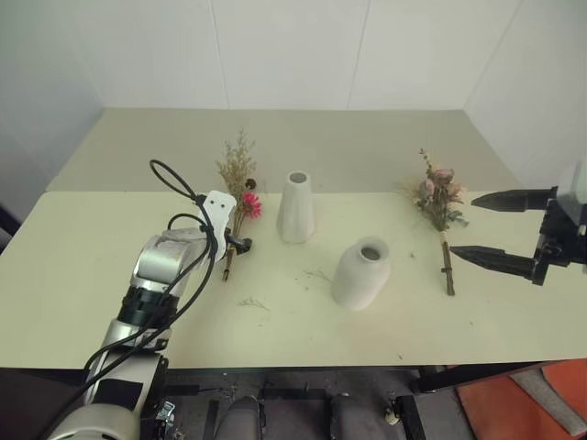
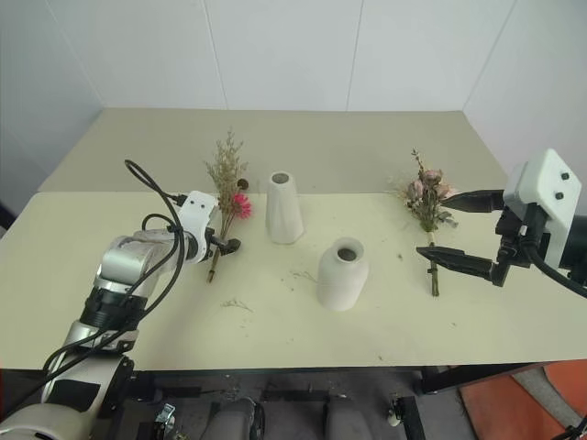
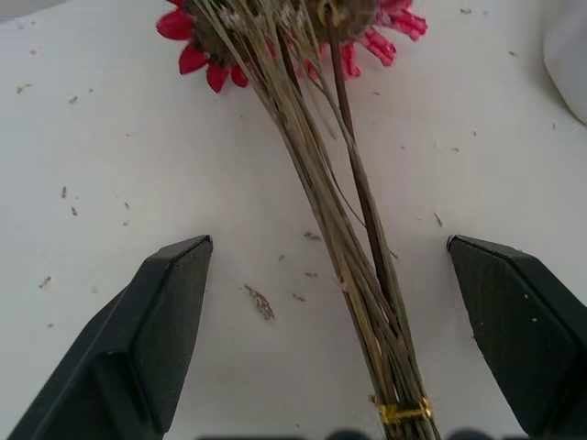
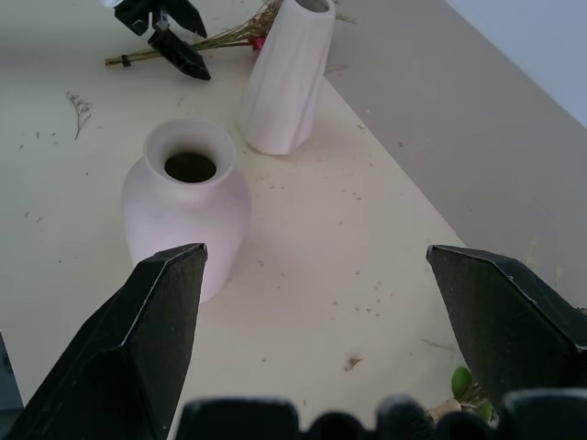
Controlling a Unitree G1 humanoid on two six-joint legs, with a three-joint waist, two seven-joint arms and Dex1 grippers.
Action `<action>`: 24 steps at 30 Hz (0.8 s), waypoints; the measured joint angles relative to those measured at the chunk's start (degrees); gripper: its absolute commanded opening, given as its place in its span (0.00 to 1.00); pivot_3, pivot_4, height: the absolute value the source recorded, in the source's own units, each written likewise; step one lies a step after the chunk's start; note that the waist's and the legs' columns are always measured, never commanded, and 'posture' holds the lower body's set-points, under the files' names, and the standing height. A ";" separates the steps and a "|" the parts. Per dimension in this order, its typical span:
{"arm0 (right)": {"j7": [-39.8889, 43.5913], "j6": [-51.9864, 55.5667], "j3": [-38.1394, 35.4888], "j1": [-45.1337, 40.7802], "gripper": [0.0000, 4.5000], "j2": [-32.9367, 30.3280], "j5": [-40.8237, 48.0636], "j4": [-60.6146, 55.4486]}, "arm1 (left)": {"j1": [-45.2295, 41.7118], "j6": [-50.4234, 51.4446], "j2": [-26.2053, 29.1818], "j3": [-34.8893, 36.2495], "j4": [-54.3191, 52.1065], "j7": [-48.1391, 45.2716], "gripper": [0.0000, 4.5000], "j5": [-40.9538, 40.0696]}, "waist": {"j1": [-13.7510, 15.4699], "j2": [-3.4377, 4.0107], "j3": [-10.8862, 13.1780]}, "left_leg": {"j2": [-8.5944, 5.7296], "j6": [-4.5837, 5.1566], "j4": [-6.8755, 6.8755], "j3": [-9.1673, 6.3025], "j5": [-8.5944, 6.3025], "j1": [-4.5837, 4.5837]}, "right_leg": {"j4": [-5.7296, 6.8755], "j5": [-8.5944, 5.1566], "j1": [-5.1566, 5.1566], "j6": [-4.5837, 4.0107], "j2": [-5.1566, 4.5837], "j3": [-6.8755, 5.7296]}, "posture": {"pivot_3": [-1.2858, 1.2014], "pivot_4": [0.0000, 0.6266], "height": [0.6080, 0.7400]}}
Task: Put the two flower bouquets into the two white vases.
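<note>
The left tool is hovering with its two black fingers spread wide on either side of the stems of the dried bouquet, which is lying on the table at the left; the stems are passing between the fingers without being gripped. The right tool is also standing wide open and holding nothing, hanging just to the right of the rose bouquet, which is lying on the right part of the table.

Two bouquets and two white vases are sitting on the table. The tall vase is standing upright just right of the dried bouquet; the round vase is standing nearer and to the right, between the two bouquets.

The dried bouquet is showing tan sprigs, a magenta daisy and a thin gold tie around its stems. The rose bouquet is showing pale pink blooms with green leaves on a brown stem. Small bits of plant debris are lying scattered near the vases.
</note>
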 measured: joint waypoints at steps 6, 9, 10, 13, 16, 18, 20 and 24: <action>-0.43 -0.01 0.02 0.68 1.00 0.02 -0.67 -0.08 | -3.19 -4.31 -3.60 -0.32 4.97 -0.40 0.65 1.61 | 0.23 0.00 0.00 | 0.00 0.00 0.00 0.00 0.00 -0.04 | -0.03 0.00 -0.01 0.00 0.00 -0.01 | 0.52 0.24 1.00; -0.47 -0.03 0.00 1.03 1.00 0.03 -0.99 -0.13 | -4.83 -5.80 -4.45 -0.31 7.18 -0.62 0.43 2.38 | 0.23 0.00 0.00 | 0.01 0.00 -0.01 0.00 0.00 -0.03 | -0.02 0.00 -0.01 0.00 0.00 -0.01 | 0.52 0.24 1.00; -0.47 -0.03 0.00 1.31 1.00 0.14 -1.05 -0.13 | -5.16 -6.73 -4.59 -0.43 8.18 -0.66 0.36 2.77 | 0.18 0.00 0.00 | 0.01 0.00 -0.01 0.00 0.00 -0.02 | -0.02 0.00 -0.01 0.00 0.01 0.00 | 0.52 0.24 1.00; -0.47 -0.07 -0.01 2.09 1.00 0.26 -1.36 -0.16 | -5.52 -8.60 -4.93 -0.30 10.66 -0.66 0.15 3.33 | 0.09 0.00 0.00 | 0.01 0.00 0.00 0.00 0.00 -0.03 | -0.01 0.00 -0.01 0.00 0.00 0.00 | 0.52 0.24 1.00; -0.49 -0.10 -0.03 2.36 1.00 0.29 -1.55 -0.21 | -5.77 -10.61 -5.05 -0.16 11.51 -0.46 0.00 4.38 | 0.15 0.00 0.00 | 0.00 0.00 0.00 0.00 0.00 -0.03 | -0.02 0.00 -0.01 0.01 0.00 0.00 | 0.52 0.24 1.00; -0.51 -0.11 -0.07 2.52 1.00 0.38 -1.62 -0.22 | -5.77 -12.15 -5.59 0.83 12.09 0.56 0.00 4.59 | 0.19 0.00 0.00 | 0.00 0.00 -0.01 -0.01 0.00 -0.04 | -0.02 0.00 -0.01 0.01 0.00 -0.01 | 0.52 0.24 1.00; -0.52 -0.17 -0.18 3.06 1.00 0.49 -1.72 -0.25 | -5.77 -15.30 -6.41 2.56 12.82 2.65 0.00 4.80 | 0.26 -0.01 0.01 | 0.01 0.00 0.00 -0.01 0.00 -0.06 | -0.04 0.01 -0.02 0.01 -0.01 -0.01 | 0.52 0.24 1.00; -0.57 -0.29 -0.27 3.61 1.00 0.75 -2.06 -0.25 | -6.96 -23.71 -7.58 7.72 15.05 6.65 0.00 4.56 | 0.33 -0.02 0.01 | 0.00 0.00 0.00 -0.01 0.00 -0.05 | -0.03 0.02 -0.02 0.02 -0.03 -0.01 | 0.52 0.24 1.00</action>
